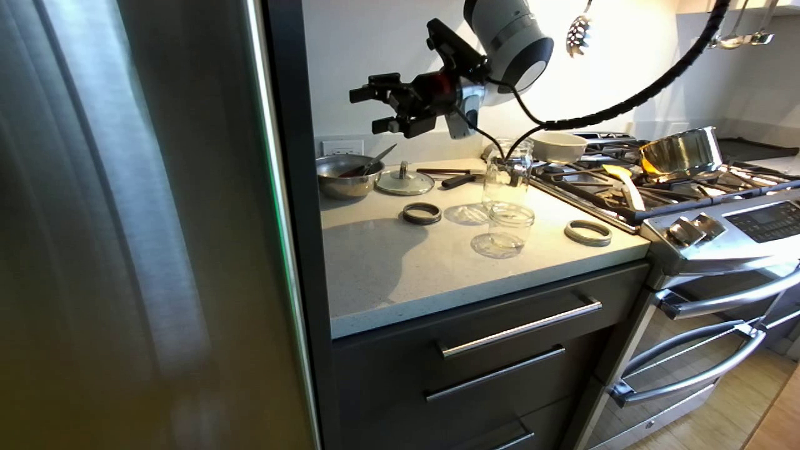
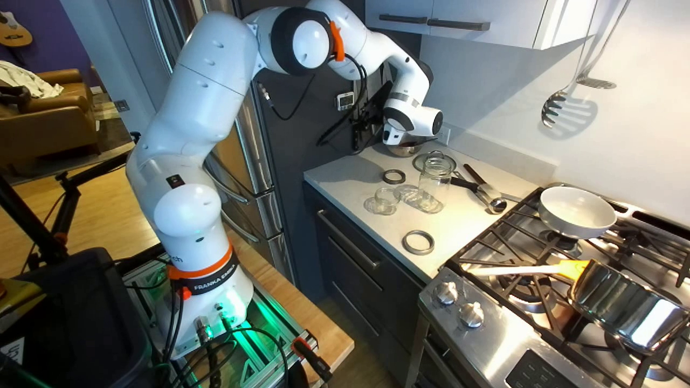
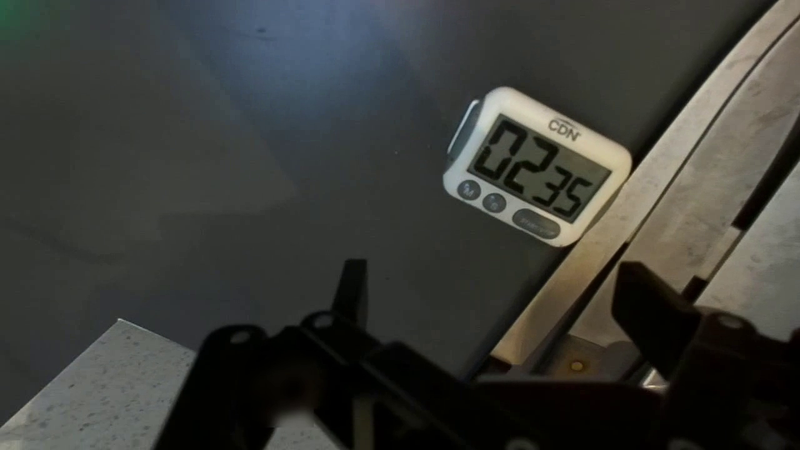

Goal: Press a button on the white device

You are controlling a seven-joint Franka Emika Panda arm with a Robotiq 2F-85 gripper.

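Note:
The white device is a CDN timer [image 3: 603, 153] on the dark side panel beside the fridge. Its display reads 02 35. Below the display are two small round buttons, the M button [image 3: 469, 190] and another round button [image 3: 494, 202], and a long oval start/stop button [image 3: 536, 224]. The timer also shows small in an exterior view [image 2: 345, 101]. My gripper [image 3: 494, 272] is open and empty, its fingers wide apart. The timer appears beyond the fingertips in the wrist view, and nothing touches it. In an exterior view the gripper [image 1: 370, 110] is raised above the counter, pointing toward the panel.
Below the gripper is the counter [image 1: 375, 275] with a metal bowl [image 1: 350, 185], a glass lid [image 1: 405, 181], a tall jar [image 1: 500, 181], a short jar [image 1: 511, 225] and jar rings [image 1: 422, 214]. The dark panel [image 2: 291, 134] stands at the counter's end. A stove [image 2: 517, 323] is at the other end.

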